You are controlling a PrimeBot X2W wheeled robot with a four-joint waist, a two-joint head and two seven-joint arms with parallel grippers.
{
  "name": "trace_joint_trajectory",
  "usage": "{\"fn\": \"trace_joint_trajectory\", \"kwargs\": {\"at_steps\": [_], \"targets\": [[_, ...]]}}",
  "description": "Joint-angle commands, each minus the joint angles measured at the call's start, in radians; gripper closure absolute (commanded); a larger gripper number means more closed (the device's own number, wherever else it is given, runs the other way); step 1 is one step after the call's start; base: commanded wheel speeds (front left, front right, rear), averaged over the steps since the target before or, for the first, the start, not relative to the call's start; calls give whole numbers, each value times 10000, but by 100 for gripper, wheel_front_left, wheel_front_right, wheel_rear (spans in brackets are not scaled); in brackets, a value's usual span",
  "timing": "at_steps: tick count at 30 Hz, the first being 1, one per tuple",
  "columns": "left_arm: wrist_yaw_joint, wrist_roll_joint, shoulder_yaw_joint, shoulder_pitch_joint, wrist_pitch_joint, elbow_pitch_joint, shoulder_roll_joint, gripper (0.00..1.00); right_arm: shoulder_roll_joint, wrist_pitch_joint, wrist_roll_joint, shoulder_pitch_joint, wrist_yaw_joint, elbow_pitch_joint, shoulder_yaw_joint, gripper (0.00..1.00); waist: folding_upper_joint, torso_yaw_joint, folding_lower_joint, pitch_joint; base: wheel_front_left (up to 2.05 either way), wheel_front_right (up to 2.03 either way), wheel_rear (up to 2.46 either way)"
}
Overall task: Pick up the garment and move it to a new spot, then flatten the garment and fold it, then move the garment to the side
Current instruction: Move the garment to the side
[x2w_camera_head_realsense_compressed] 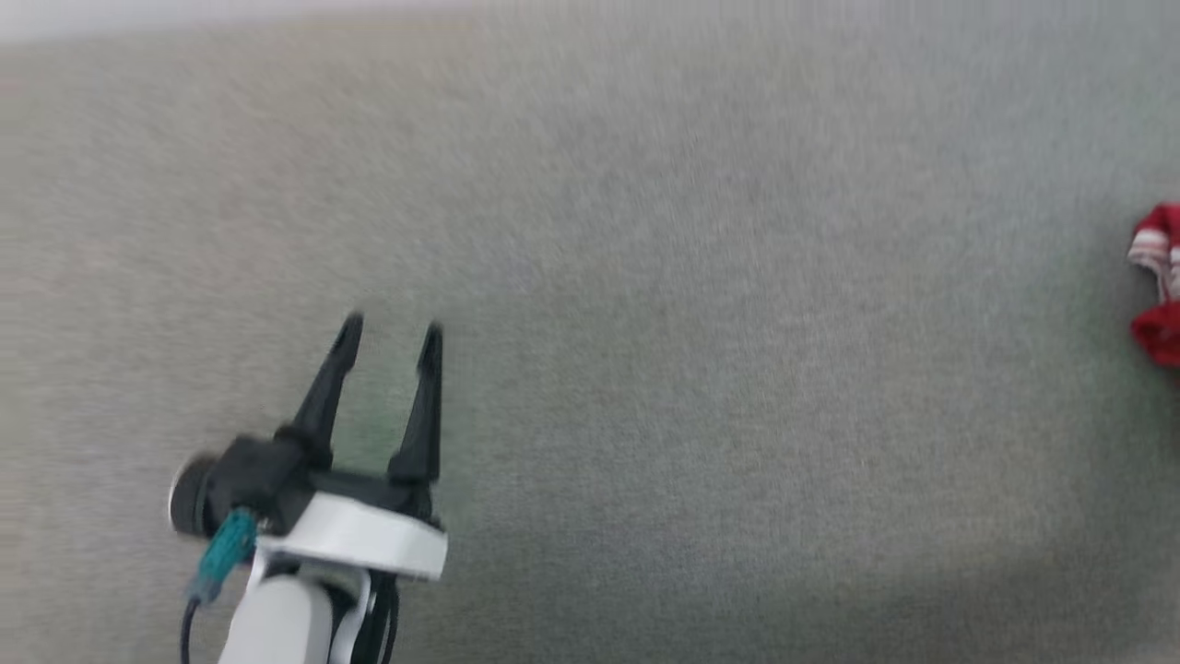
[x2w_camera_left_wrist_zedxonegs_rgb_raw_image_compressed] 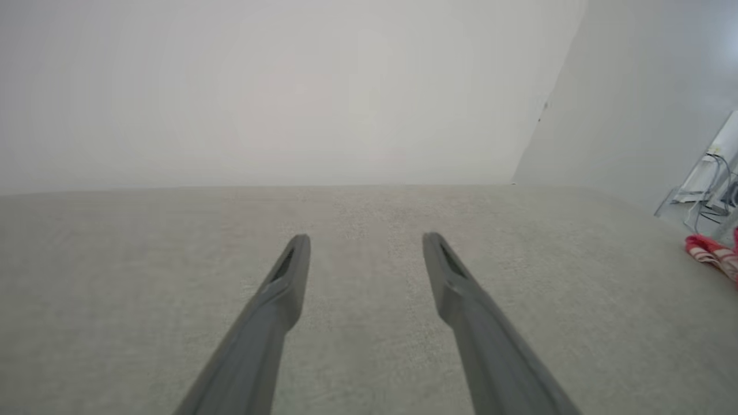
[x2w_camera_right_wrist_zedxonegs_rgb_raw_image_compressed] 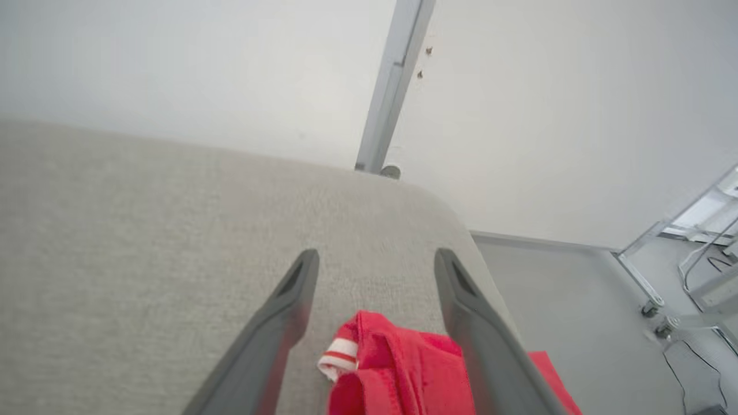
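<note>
1. Step: first one, the pick-up. The garment (x2w_camera_right_wrist_zedxonegs_rgb_raw_image_compressed: 398, 369) isn't lifted yet. It lies crumpled at the right-hand corner of the grey fabric surface (x2w_camera_head_realsense_compressed: 645, 323), and one bit seems to hang over the edge.
2. R gripper (x2w_camera_right_wrist_zedxonegs_rgb_raw_image_compressed: 377, 256): fingers spread, nothing held, aimed over the heap w/ the red cloth between them. Can't tell if it's touching.
3. L gripper (x2w_camera_head_realsense_compressed: 392, 327): fingers apart, empty, well apart from the garment over bare surface.
4. Next, prob.: R gripper goes down onto a thick fold and closes. It should grab away from the edge so the cloth doesn't slide off.
</note>
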Motion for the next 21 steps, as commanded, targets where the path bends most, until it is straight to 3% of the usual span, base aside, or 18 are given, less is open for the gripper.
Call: {"fn": "trace_joint_trajectory", "kwargs": {"at_steps": [1, 4, 11, 21], "targets": [[-15, -162, 176, 368, -49, 121, -67, 0, 207, -37, 239, 549, -8, -497, -4, 0, 0, 460, 0, -908, 0, 0, 0], [-15, -243, 503, 1117, -49, 465, -137, 0, 791, -42, 560, 1779, -8, -1532, 24, 0, 0, 891, 0, -1733, 0, 0, 0], [-15, -451, 902, 1992, -49, 777, -70, 0, 1743, -45, 917, 3416, -8, -2541, 188, 0, 0, 1447, 0, -2794, 0, 0, 0], [-15, -949, 1220, 2856, -49, 345, 208, 0, 2082, 18, 1265, 4618, -8, -3914, -54, 0, 0, 1691, 0, -3391, 0, 0, 0]]}}
